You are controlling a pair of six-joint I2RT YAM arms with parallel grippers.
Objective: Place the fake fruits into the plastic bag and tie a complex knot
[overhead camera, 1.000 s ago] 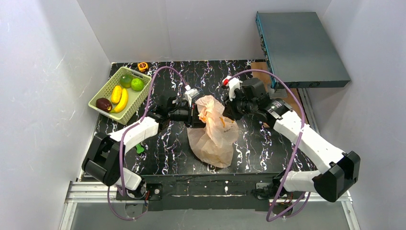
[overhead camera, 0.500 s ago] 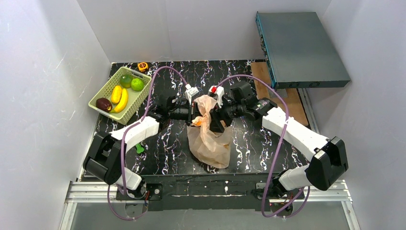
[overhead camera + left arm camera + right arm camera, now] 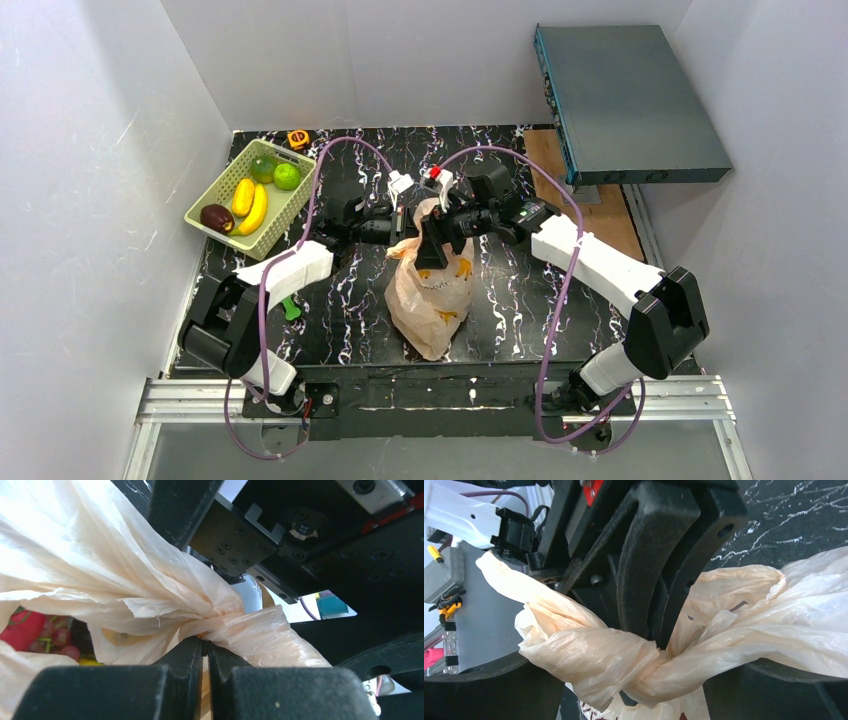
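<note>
The peach plastic bag (image 3: pixel 430 295) lies mid-table with its handles bunched up at the far end. My left gripper (image 3: pixel 407 234) is shut on one handle, pinched at the fingertips (image 3: pixel 206 642). My right gripper (image 3: pixel 432 250) stands open, one finger on each side of the knot (image 3: pixel 659 662), a twisted crossing of the two handles. It does not grip the plastic. Through the bag's mouth a red fruit (image 3: pixel 22 630) and dark red grapes (image 3: pixel 60 637) show. More fake fruits, among them a banana (image 3: pixel 256 208), a lime (image 3: pixel 287 176) and a plum (image 3: pixel 216 217), lie in the basket.
The light green basket (image 3: pixel 272 232) stands at the far left. A small green toy (image 3: pixel 291 310) lies by the left arm. A dark grey box (image 3: pixel 630 100) overhangs the back right corner above a wooden board (image 3: pixel 590 205). A yellow object (image 3: pixel 298 139) sits at the back edge.
My right gripper has opened wide and swung left to meet the left gripper over the bag's handles. The bag has shifted slightly left and nearer. The left gripper stays shut.
</note>
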